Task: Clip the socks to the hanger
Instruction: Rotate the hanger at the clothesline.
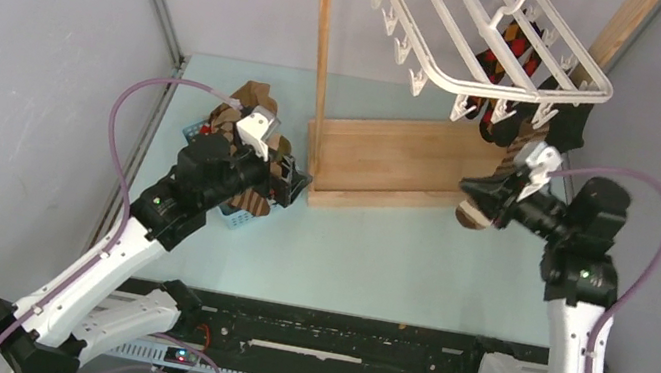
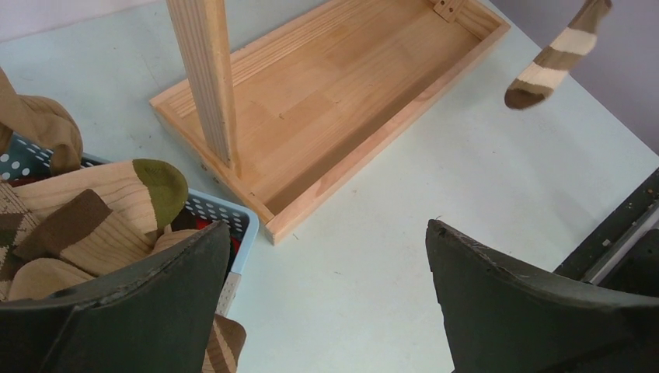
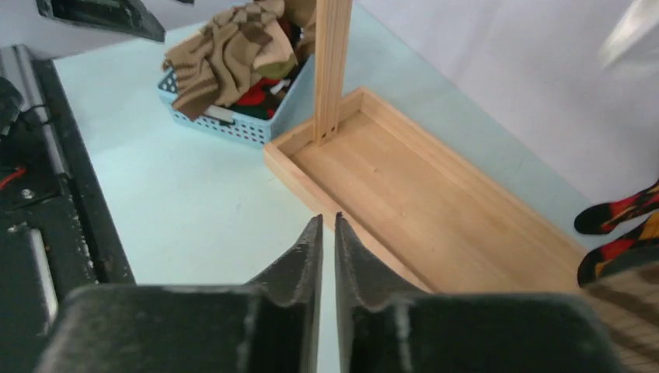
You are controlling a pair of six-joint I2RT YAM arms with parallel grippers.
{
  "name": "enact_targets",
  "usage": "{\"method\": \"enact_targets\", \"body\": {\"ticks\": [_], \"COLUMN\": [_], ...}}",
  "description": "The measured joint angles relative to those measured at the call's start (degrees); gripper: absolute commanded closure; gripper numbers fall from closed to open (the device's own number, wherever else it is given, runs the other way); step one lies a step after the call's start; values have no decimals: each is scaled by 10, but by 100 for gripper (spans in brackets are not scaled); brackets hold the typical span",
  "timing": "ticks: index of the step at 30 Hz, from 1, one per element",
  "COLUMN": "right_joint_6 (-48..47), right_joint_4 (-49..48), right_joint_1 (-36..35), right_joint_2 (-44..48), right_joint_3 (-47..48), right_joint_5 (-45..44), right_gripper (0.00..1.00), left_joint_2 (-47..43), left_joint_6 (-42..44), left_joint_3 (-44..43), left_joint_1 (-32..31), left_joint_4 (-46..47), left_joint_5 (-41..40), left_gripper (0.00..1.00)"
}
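Overhead, white barred plastic hanger [image 1: 452, 83]; brown-cream striped sock [image 2: 558, 56] dangling.

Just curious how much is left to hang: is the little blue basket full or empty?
Full. Tan and brown socks are heaped above the rim of the basket, with red ones underneath.

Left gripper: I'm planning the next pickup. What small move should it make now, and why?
Probably shift the left gripper toward the basket and lower onto the socks: it is open and empty, with mostly bare table between its jaws.
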State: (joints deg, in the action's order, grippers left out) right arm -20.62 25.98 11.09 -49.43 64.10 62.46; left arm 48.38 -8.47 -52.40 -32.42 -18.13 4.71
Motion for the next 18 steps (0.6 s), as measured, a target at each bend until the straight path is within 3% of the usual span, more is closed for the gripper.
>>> {"method": "enact_targets", "body": {"ticks": [3,7,13,18], "right_joint_6": [17,42,95,121], "right_joint_4": [-55,-200,-372,-440], "right_joint_1": [-89,-155,-182,-182], "right_joint_2": [31,-13,-134,-137], "right_joint_3": [-83,-162,-205,-205], "right_joint_5": [-85,-254,-455,-520], "right_gripper": [92,92,91,91], "left_joint_2": [4,8,1,-12], "left_joint_6": [1,0,0,-1], "left_joint_3": [0,1,12,22], "left_joint_1": [1,2,8,18], "left_joint_4": [0,6,28,35], "left_joint_5": [2,6,5,1], "left_gripper": [0,0,0,0]}}
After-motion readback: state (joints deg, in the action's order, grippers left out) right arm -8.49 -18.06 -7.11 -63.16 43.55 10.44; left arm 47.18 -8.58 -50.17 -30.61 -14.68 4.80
